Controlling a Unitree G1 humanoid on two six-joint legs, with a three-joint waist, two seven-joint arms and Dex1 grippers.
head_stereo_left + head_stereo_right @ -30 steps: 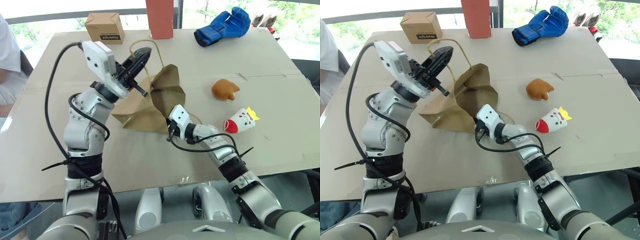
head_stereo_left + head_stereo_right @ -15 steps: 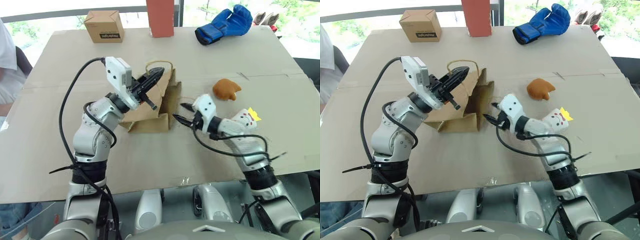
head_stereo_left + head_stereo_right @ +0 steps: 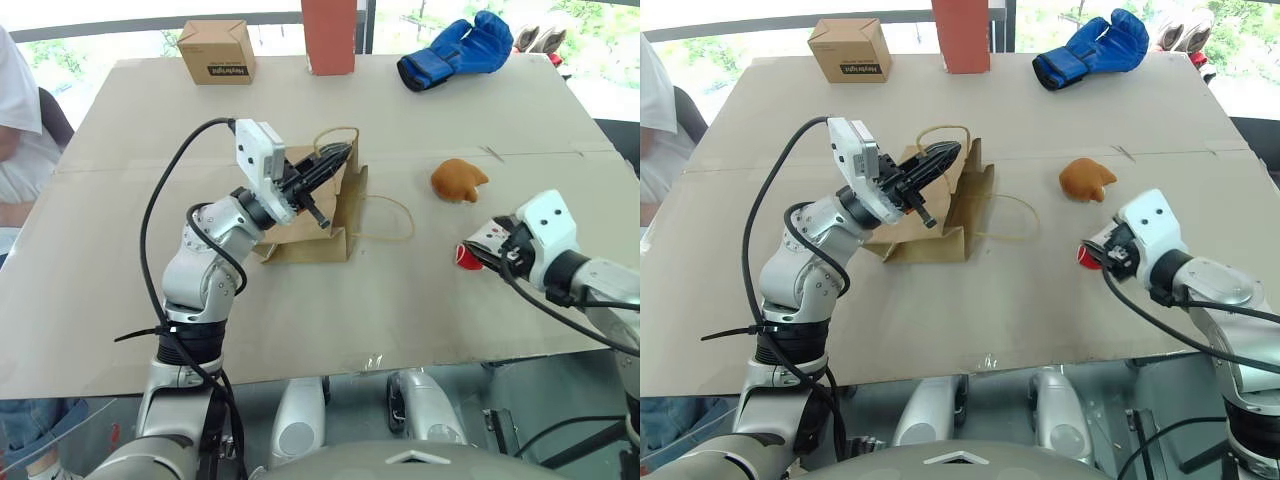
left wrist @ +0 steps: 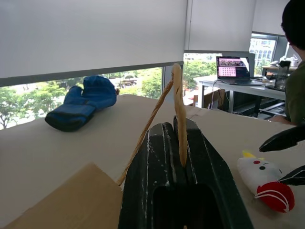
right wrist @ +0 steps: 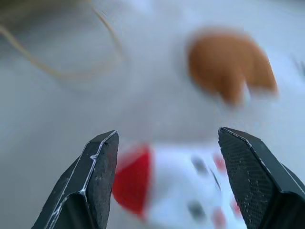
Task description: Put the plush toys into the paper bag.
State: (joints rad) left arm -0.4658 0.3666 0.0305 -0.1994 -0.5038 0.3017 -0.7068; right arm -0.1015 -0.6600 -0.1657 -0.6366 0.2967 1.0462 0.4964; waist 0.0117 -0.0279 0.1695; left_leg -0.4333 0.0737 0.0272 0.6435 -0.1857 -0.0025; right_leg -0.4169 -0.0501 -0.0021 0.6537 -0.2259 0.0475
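Swinging away from the paper bag (image 3: 318, 215), the right gripper (image 5: 167, 157) now hangs open over the white toy (image 5: 190, 193) — it could bump it away. Farther off, the left gripper (image 4: 180, 143) pinches the handle (image 4: 178, 102) (bag might tip); the orange toy (image 3: 458, 180) waits.

The left arm bends up at the elbow, its black two-fingered left gripper (image 3: 335, 160) pinched tight and pointing forward and toward the right. The right arm reaches out low, its right gripper (image 5: 167, 181) spread wide, angled downward.
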